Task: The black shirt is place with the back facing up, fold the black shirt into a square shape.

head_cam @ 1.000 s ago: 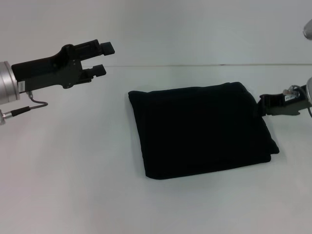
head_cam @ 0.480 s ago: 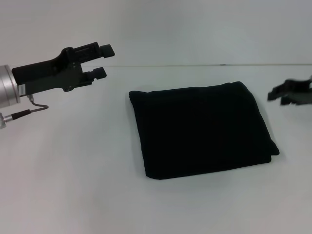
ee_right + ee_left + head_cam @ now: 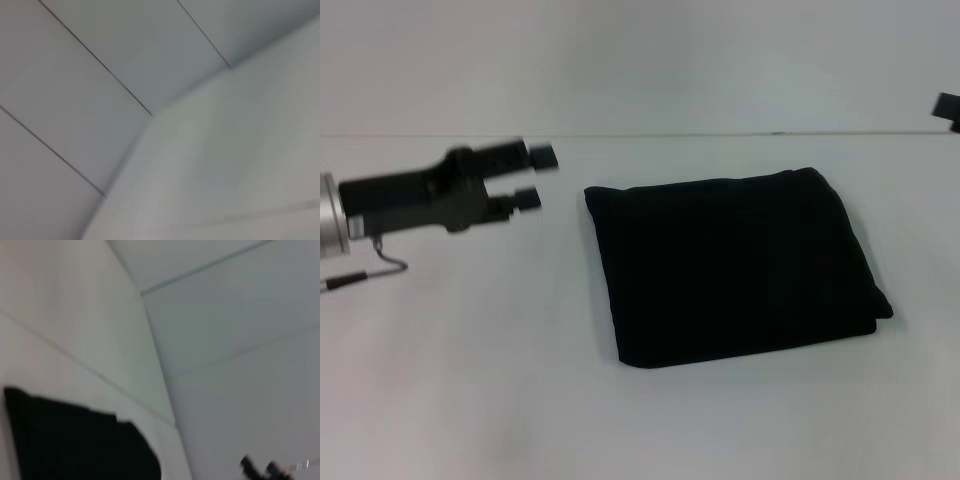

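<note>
We see the black shirt [image 3: 735,265] as soft cloth, matt and dull, with no shine, folded thick with puffy edges. It lies on a white table [image 3: 470,380] that looks smooth and flat. Our left gripper [image 3: 532,175] looks like hard black plastic, a little dull, and the arm part behind it is shiny silver metal.

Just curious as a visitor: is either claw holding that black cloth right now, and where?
Nothing is held. The folded black fabric shirt lies alone on the white table; the open left gripper hovers beside it.
</note>
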Controlling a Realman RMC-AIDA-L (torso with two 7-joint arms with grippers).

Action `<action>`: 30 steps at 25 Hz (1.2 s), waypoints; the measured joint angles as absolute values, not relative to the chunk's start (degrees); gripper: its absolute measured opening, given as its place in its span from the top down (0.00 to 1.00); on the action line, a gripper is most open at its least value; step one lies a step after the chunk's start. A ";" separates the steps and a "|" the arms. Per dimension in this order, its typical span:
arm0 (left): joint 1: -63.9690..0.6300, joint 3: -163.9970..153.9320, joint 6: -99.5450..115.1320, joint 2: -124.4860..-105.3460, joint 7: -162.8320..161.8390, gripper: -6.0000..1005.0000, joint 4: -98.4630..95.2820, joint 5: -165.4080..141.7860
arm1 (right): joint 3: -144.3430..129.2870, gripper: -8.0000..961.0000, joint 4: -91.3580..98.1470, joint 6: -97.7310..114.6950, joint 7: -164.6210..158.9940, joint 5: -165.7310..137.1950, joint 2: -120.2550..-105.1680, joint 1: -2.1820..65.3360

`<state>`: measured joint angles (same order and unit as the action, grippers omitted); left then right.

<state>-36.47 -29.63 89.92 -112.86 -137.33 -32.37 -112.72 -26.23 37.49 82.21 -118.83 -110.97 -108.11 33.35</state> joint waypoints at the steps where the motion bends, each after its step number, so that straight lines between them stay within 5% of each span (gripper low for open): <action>1: -36.06 -31.34 90.44 -112.84 -136.86 0.19 -32.48 -112.74 | -25.18 0.37 37.19 83.08 -114.96 -108.58 -108.86 31.78; 2: -35.78 -33.24 90.79 -112.82 -136.45 0.20 -32.57 -112.77 | -22.74 0.33 36.37 85.69 -105.81 -103.28 -110.77 28.92; 10: -33.48 -38.96 86.85 -115.49 -143.14 0.22 -31.01 -114.56 | -18.57 0.13 35.33 91.29 -91.92 -94.88 -115.76 23.40; 25: -32.81 -41.11 79.17 -117.17 -150.02 0.49 -24.95 -118.76 | -16.95 0.08 32.30 91.10 -91.30 -94.37 -115.09 24.91; 30: -33.26 -41.95 76.35 -118.26 -150.60 0.49 -23.58 -118.79 | -16.44 0.08 31.90 91.44 -91.28 -94.30 -115.10 25.18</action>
<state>-33.26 -41.95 76.35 -118.26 -150.60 -23.58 -118.79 -16.44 31.90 91.44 -91.28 -94.30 -115.10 25.18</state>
